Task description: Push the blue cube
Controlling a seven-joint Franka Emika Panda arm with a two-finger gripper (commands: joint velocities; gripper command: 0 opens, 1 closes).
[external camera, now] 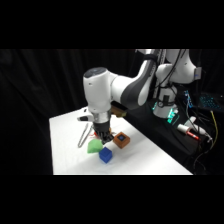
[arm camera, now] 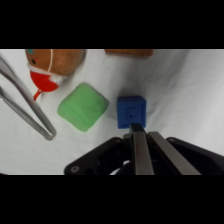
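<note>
Blue cube (arm camera: 131,111) on the white worktop (external camera: 65,135), near its front edge in the side view, just beside the green rounded lump (arm camera: 82,106) and apart from it by a narrow strip of bare surface. Hand (arm camera: 137,131) low over the worktop, fingers pressed together into one narrow bar, holding nothing, tip at or against the cube's nearer face; actual contact not resolvable from either view. Brown block with a blue top mark (external camera: 121,139) close behind the cube in the side view, only its edge visible at the top of the wrist view. Metal tongs (arm camera: 27,105) well off to the lump's far side, with a brown-and-red toy figure (arm camera: 52,67) between them and the brown block.

Judged stage: start of the push, cube not yet clearly displaced. Likely faults from here: off-centre contact by so narrow a tip, turning the cube rather than sliding it, with the tip then slipping past a corner; a drift of the push line toward the lump, carrying the lump along or jamming the two together; a straight push onward, driving the cube into the brown block; a tip set too high, riding over the cube's top edge; a tip set too low, scraping the worktop
</note>
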